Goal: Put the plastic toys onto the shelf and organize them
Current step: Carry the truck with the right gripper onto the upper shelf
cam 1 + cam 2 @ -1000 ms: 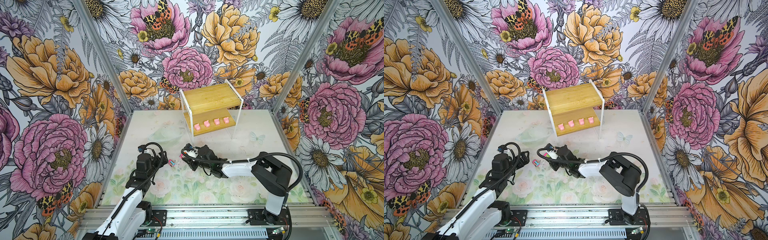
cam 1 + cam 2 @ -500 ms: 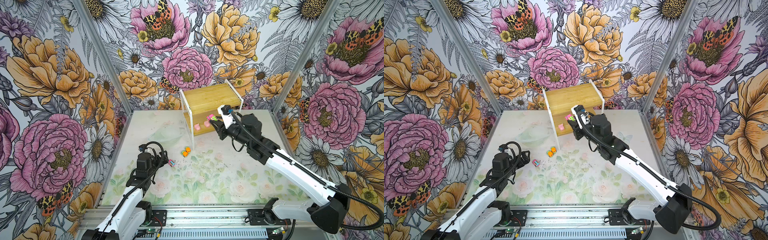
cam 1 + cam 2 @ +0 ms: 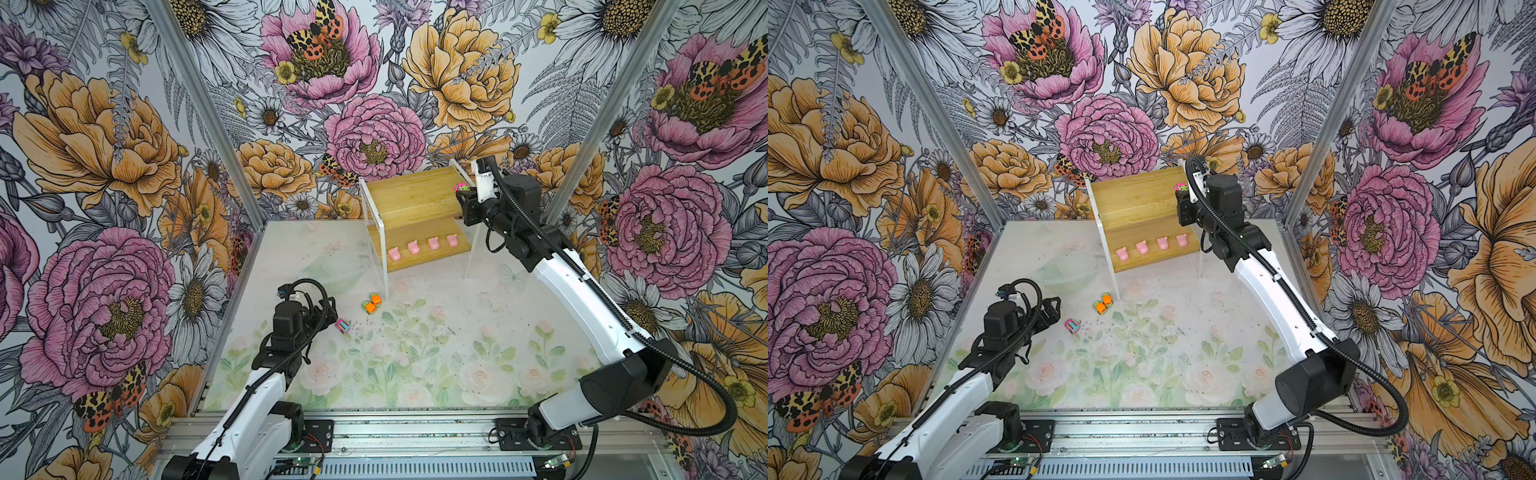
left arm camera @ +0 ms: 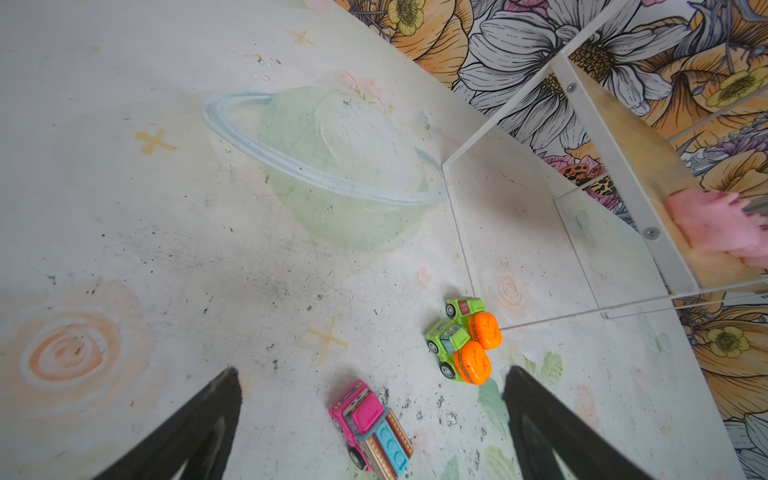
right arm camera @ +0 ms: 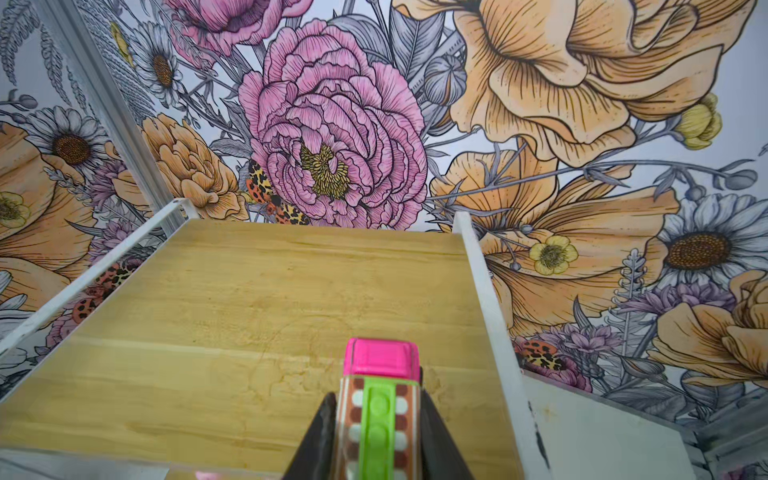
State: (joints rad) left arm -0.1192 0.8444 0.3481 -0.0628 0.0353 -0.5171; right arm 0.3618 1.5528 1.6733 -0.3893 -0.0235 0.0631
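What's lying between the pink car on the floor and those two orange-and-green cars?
Nothing but bare mat with a few dark specks. The left wrist view shows it best: the pink car and the orange-and-green cars sit apart.

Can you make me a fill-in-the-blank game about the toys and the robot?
1. The shelf has ____ pink pigs on its lower board.
2. The right gripper is shut on a pink car with a ____ strip.
3. The left gripper stands wide ____ near the pink-and-teal car.
4. ____ orange-and-green cars touch on the table.
Missing words: four; green; open; two.
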